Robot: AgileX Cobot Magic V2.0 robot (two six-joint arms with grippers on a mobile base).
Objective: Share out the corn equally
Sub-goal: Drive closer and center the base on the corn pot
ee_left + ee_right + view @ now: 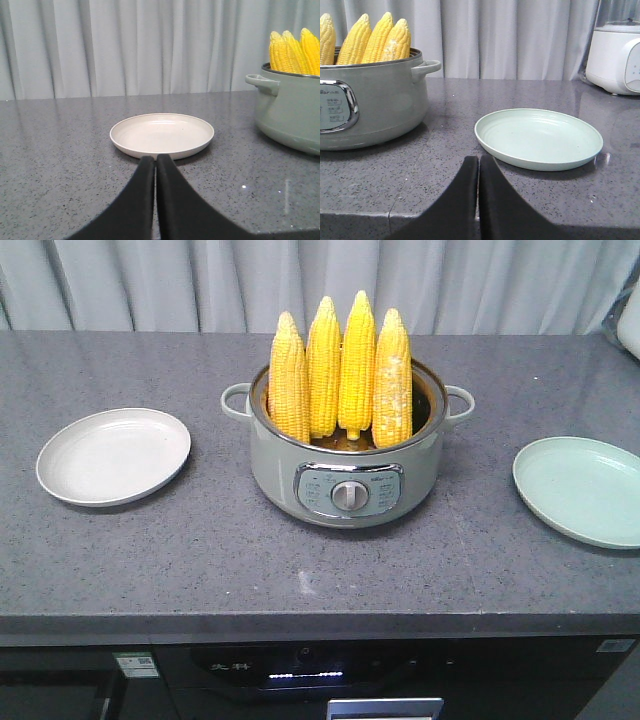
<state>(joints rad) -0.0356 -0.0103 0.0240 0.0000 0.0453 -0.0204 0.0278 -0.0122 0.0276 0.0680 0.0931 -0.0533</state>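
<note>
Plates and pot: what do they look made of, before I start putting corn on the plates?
White plate: looks like matte plastic or melamine, possibly glazed ceramic; dull, soft sheen with faint rings. Green plate: same look, pastel and semi-matte. Pot: probably a painted metal or plastic shell in satin green, with a shiny chrome-like rim and dial panel.

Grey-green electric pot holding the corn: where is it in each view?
Exterior front: the round grey-green electric pot sits centre, between the white round plate and the pale green round plate.
Left wrist: the pot is at the right edge, cut off.
Right wrist: the pot is at the left, cut off.
Shared landmark: the yellow corn cobs standing in it.
</note>
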